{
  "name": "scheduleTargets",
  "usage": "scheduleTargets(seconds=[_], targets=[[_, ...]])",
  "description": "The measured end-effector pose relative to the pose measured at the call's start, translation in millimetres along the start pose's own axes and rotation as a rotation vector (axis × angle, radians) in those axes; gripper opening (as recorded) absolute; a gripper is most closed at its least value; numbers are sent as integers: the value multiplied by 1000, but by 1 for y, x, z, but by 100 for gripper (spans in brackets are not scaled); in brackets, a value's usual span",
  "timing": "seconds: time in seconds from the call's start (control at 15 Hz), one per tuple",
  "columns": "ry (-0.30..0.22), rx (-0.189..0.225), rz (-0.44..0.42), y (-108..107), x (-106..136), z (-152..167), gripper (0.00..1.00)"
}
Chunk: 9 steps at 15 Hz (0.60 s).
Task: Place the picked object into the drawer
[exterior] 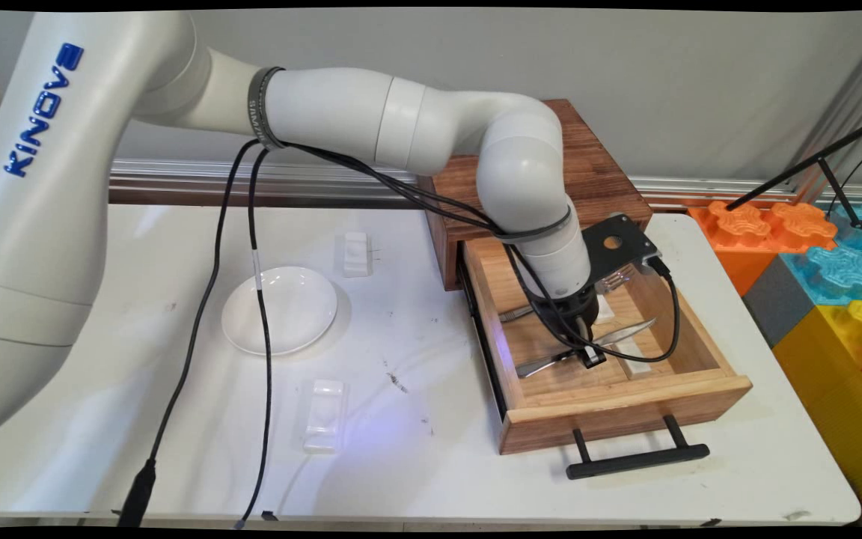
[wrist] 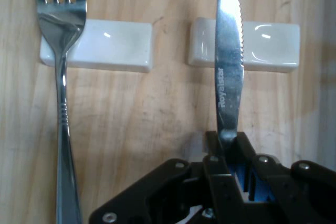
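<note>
Where claw pinches knife (drawer), fork beside

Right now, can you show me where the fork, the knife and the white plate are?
fork (wrist: pixel 62 103), hand view, on its handle.
knife (wrist: pixel 229 77), hand view, middle of its blade.
white plate (exterior: pixel 279 309), main view, its middle.

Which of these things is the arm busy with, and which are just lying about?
In use: gripper, jaws shut on the knife; open wooden drawer; white rest under the knife.

Lying about: fork on its rest; white plate; two white rests on the table.
</note>
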Motion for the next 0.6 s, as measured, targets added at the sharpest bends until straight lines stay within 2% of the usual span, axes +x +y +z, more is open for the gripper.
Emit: scheduleTargets(seconds=[0.2, 0.27, 0.6], targets=[[1, 2, 0, -1, -2, 3, 0], [3, 3, -1, -2, -2, 5, 100], [6, 3, -5, -2, -3, 8, 100]])
